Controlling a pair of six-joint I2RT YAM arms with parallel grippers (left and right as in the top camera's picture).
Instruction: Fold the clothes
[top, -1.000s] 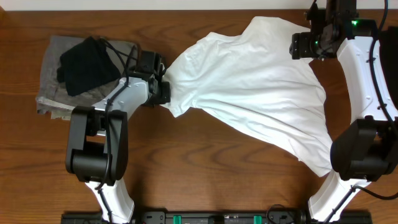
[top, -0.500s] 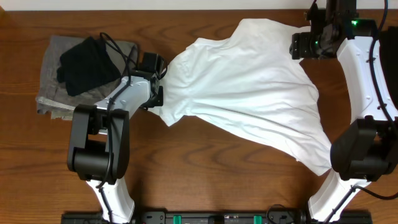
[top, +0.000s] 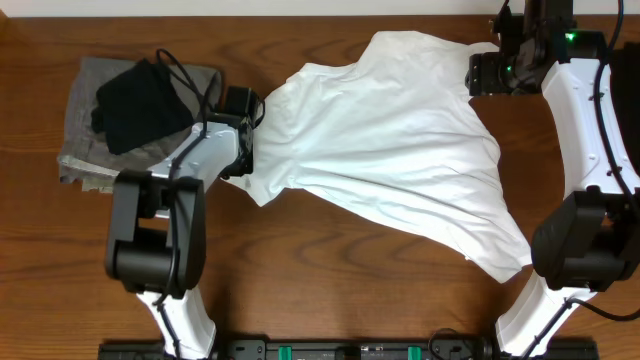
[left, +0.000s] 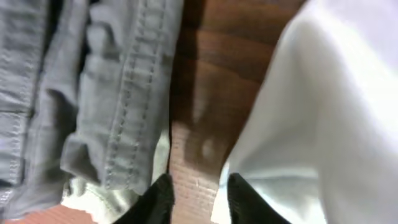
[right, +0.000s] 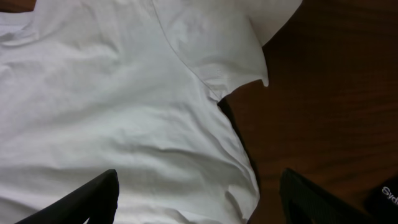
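Table (top: 340, 285) lies bare in front; T-shirt (top: 390, 150) covers the middle, grey pile (top: 80, 140) the left.

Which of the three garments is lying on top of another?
The black garment, bunched atop the folded grey one; the white T-shirt lies spread on the table by itself.

Overhead faces down; wrist cameras hug the T-shirt (top: 390, 150).

A white T-shirt (right: 118, 118) fills the left and upper part of the view, lightly creased, with one short sleeve (right: 217, 43) spread towards the bare dark wooden counter (right: 329, 106). The right pincer (right: 199, 202) hangs above, its black fingertips (right: 93, 199) wide apart.
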